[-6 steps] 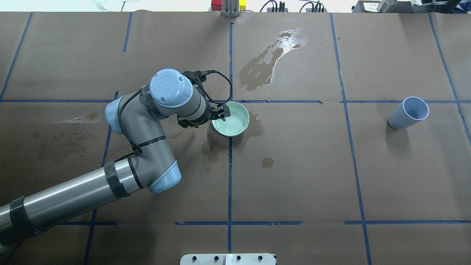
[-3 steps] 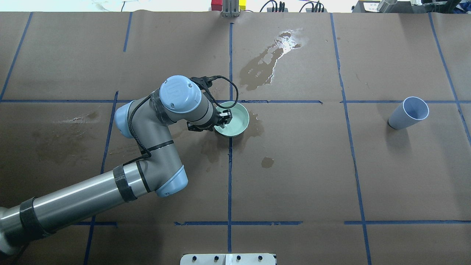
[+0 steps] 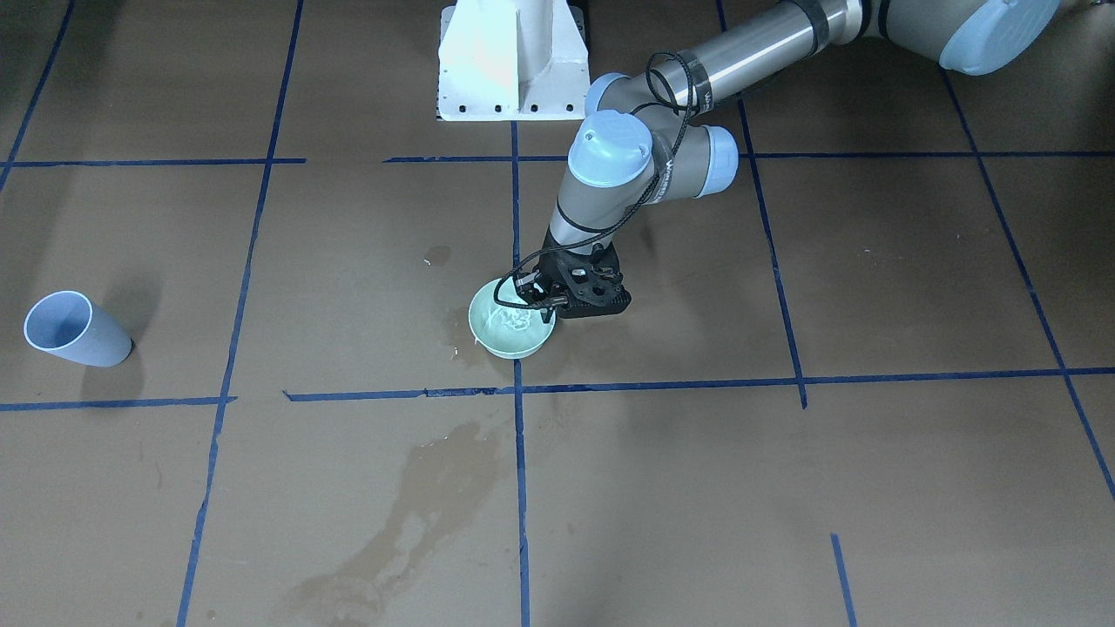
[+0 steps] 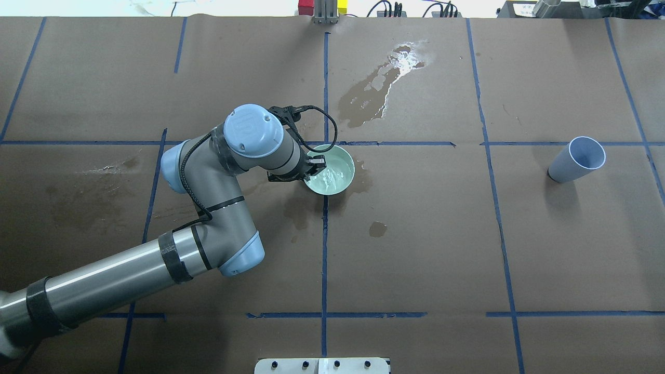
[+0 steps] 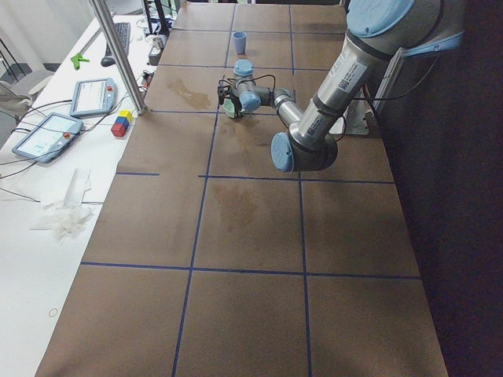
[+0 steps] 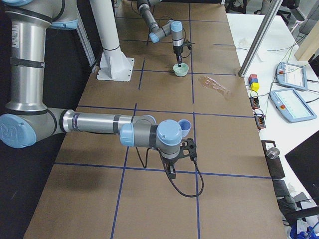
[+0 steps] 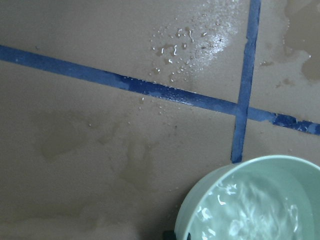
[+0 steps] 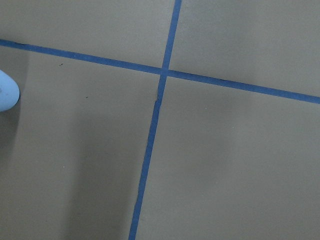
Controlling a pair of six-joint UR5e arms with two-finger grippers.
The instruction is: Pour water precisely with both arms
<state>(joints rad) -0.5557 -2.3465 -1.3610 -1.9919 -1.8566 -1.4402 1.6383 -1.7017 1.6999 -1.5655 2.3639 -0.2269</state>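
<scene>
- Within the last second our left gripper (image 4: pixel 315 165) has pinched the left rim of the green bowl (image 4: pixel 347 181) at mid-worktop. The water (image 4: pixel 329 179) inside now ripples, so lifting looks next.
- Right gripper (image 6: pixel 172 172) — empty and still above the table; we cannot tell whether it is open or closed.
- Open worktop all round; the cup (image 4: pixel 577 159) sits well apart, toward the right edge.

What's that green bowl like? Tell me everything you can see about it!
The bowl is small, round and pale green, and looks smooth, like plastic or glazed ware. It stands upright on the brown table, by a crossing of blue tape lines, with dark wet patches beside it. Inside is a little clear water, rippled and glinting. The left gripper is at its rim, on the side toward the robot's left, and pinches it.
</scene>
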